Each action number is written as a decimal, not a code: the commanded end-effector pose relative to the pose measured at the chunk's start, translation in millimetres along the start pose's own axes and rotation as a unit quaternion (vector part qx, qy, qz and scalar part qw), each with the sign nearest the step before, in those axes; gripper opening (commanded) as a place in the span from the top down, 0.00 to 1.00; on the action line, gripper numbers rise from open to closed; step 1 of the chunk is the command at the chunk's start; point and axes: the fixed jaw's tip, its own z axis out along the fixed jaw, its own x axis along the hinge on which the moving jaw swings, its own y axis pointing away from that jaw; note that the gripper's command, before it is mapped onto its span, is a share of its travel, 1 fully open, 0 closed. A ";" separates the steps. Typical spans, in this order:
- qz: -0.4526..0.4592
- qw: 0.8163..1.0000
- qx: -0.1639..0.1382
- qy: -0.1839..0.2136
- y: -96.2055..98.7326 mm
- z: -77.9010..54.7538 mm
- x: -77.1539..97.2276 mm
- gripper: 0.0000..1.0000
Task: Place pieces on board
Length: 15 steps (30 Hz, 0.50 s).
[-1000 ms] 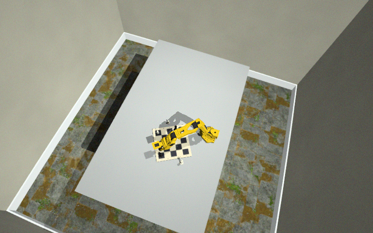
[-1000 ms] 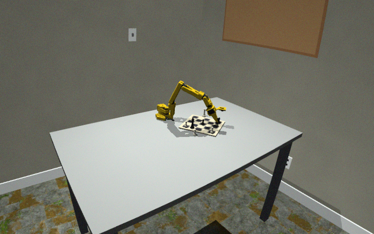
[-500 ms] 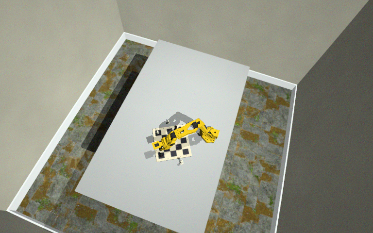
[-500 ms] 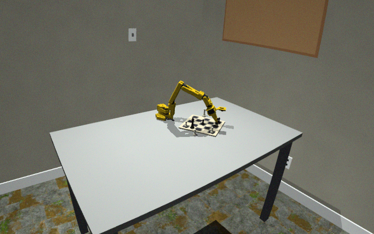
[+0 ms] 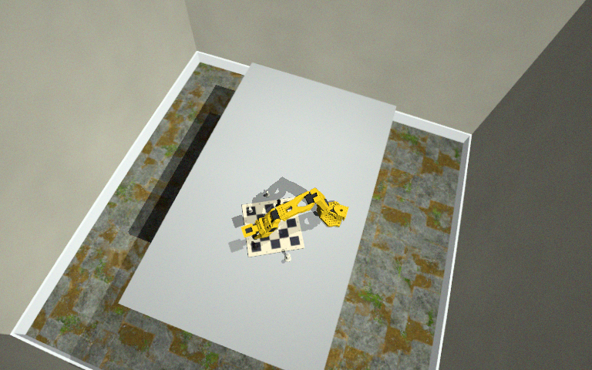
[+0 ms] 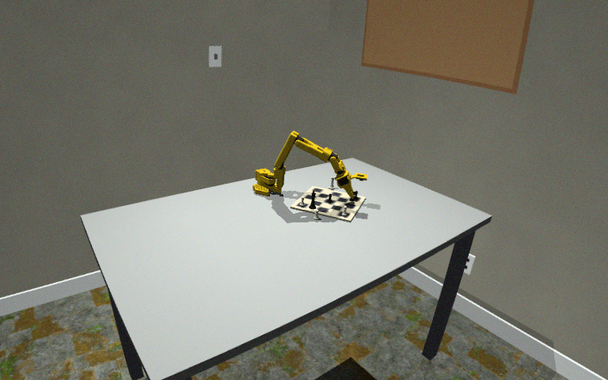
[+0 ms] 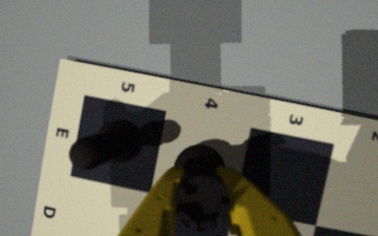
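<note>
1. Gripper (image 5: 258,235) (image 6: 352,198) (image 7: 200,172) low over E4, its two fingers drawn in on the black rook (image 6: 352,200) (image 7: 199,154), one to each flank. The grip looks to be on the piece, though dark on dark makes the exact contact hard to read.

2. The rook is at E4 of the board (image 5: 297,245) (image 6: 296,207) (image 7: 45,206), between the dark squares of E5 and E3. Whether its base bears on the board, I can't tell; I judge this the setting-down step.

3. Handling: I'd expect a light, stiff, smooth piece, none too fragile, but apt to turn if pinched off-centre. Best hold is the straight body, square across the middle, with the base left free to meet the board flat.

4. Next, settle the base inside the pale square, part the fingers evenly and lift straight up. A sideways pull could tip it, or nudge the dark piece (image 5: 255,246) (image 6: 355,195) (image 7: 118,140) on E5.

5. The white queen (image 5: 287,257) (image 6: 332,182) and white pawn (image 5: 267,193) (image 6: 317,215) lie off opposite sides of the board. The queen is taller, so take her by the body, below the head; the pawn wants a low, gentle pinch.
</note>
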 end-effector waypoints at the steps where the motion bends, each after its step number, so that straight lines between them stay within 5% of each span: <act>1: 0.001 1.000 0.000 -0.002 -0.1 0.0 -0.9 1.00; 15: 0.001 1.000 0.000 -0.002 0.0 4.8 1.9 1.00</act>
